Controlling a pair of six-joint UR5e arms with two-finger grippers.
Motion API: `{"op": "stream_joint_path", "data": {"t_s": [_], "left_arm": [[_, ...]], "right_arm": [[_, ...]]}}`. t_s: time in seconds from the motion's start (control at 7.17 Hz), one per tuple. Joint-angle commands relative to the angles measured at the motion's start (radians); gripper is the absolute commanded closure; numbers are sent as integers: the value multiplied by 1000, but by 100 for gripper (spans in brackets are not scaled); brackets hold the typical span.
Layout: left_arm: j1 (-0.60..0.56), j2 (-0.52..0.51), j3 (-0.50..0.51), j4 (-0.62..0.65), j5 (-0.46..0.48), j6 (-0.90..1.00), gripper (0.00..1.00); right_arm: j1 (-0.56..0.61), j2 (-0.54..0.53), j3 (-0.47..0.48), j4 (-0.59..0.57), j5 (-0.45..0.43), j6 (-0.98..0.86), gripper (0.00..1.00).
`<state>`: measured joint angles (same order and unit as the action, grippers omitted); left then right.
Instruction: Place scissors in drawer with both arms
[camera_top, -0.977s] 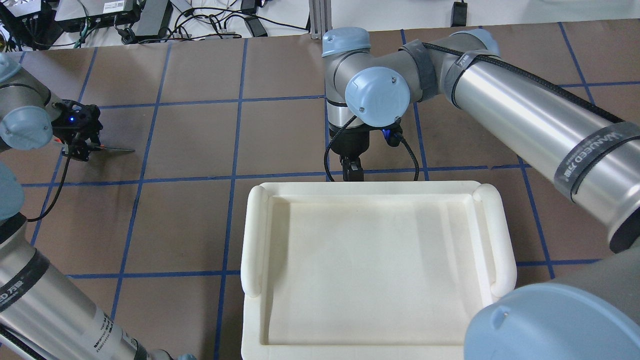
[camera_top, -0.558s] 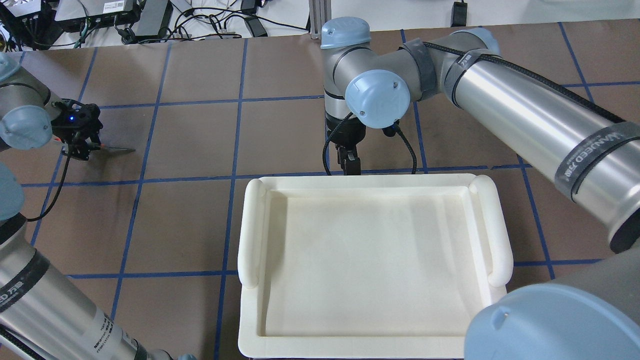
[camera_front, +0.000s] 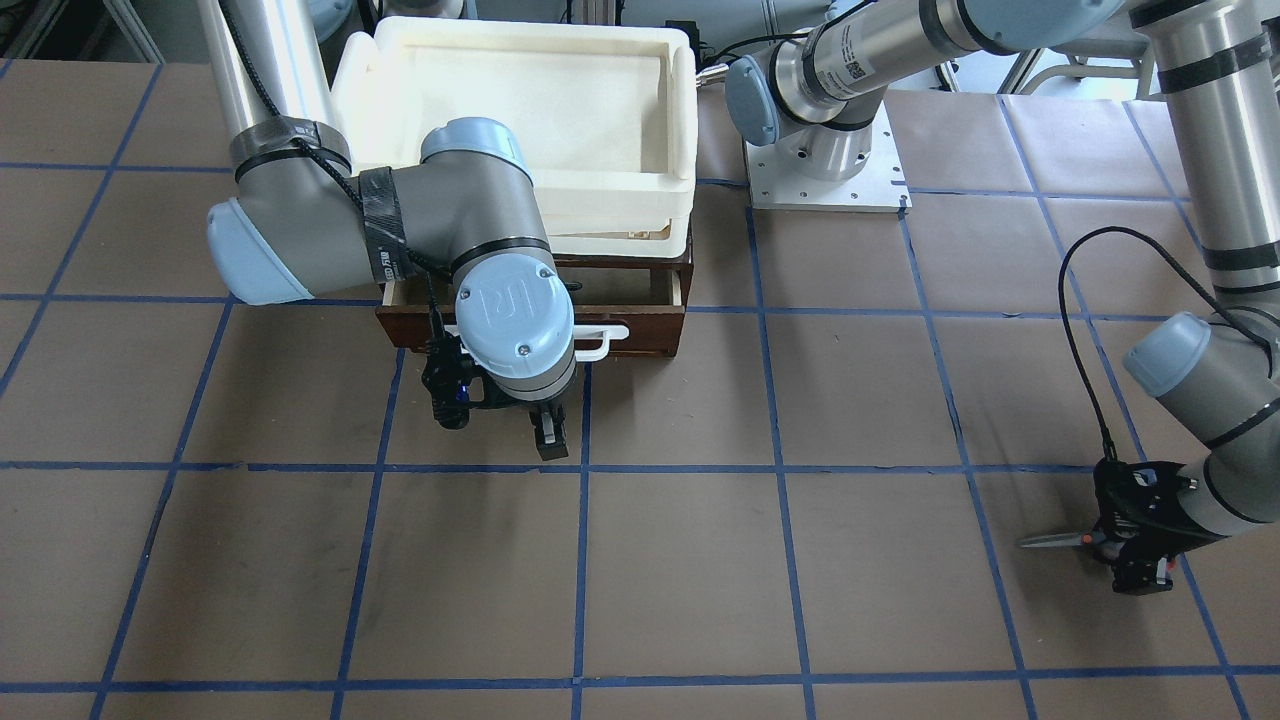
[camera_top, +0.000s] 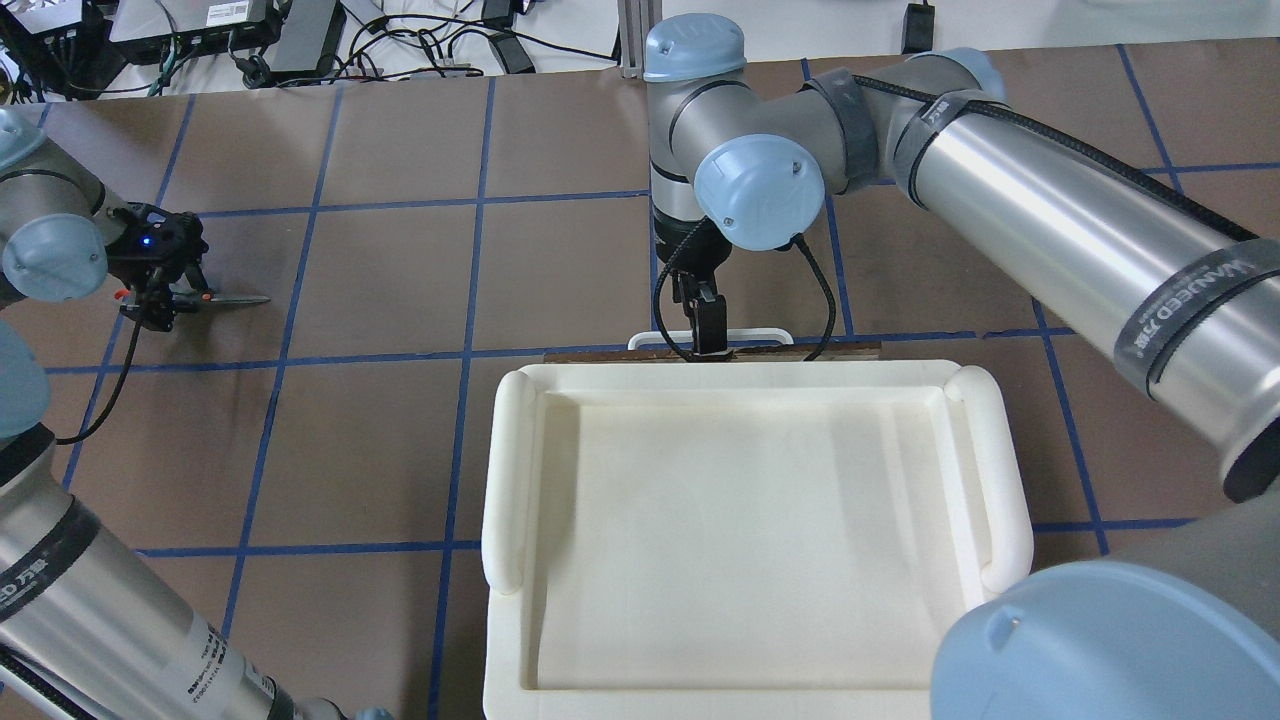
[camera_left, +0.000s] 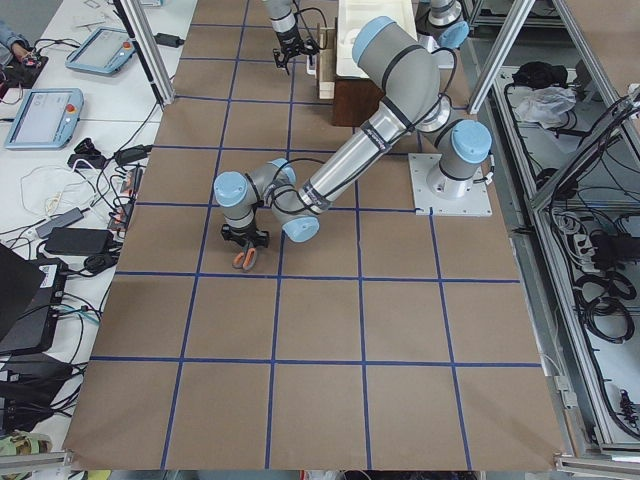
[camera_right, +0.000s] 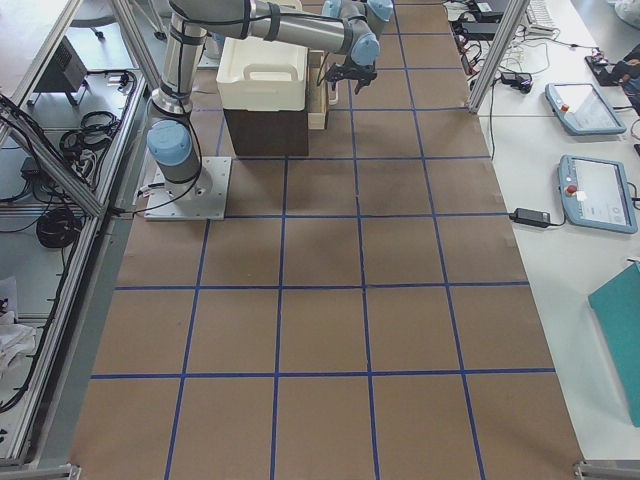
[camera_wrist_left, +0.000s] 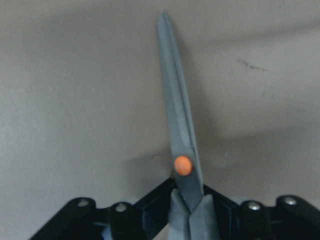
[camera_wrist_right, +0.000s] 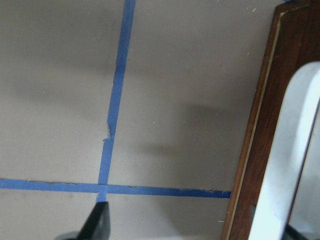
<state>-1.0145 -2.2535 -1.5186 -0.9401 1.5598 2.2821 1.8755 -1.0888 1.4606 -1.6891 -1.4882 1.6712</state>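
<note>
The scissors (camera_top: 232, 299) are at the far left of the overhead view, blades closed and pointing right. My left gripper (camera_top: 158, 292) is partly open at their handle end. The left wrist view shows the grey blades and orange pivot (camera_wrist_left: 183, 165) just over the brown table. In the front view the left gripper (camera_front: 1135, 548) and the scissors (camera_front: 1050, 540) are at the right. The dark brown drawer (camera_front: 640, 322) is slightly out under the white tray, with its white handle (camera_front: 605, 340) showing. My right gripper (camera_top: 708, 332) is open at that handle; one fingertip (camera_wrist_right: 98, 222) shows over the table.
A white foam tray (camera_top: 508, 470) sits on top of the drawer cabinet (camera_right: 265, 130). The left arm's base plate (camera_front: 825, 175) is beside the cabinet. Cables and power bricks (camera_top: 400, 40) lie along the far table edge. Blue tape lines grid the brown table.
My right gripper has moved away from the robot and the drawer front with its white handle has come out from under the tray. The tray shifted briefly and settled back. The left gripper barely moved.
</note>
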Motion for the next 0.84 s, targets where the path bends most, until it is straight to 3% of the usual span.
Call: {"op": "stream_joint_path", "data": {"t_s": [0.0, 0.42, 0.7], "left_arm": [[-1, 3, 2, -14, 11, -16, 14], [1, 0, 2, -14, 14, -20, 12], [-1, 6, 17, -23, 14, -13, 20]], "right_arm": [[-6, 3, -26, -3, -3, -27, 0], [-7, 21, -46, -4, -21, -70, 0], [-9, 30, -81, -4, -21, -73, 0]]}}
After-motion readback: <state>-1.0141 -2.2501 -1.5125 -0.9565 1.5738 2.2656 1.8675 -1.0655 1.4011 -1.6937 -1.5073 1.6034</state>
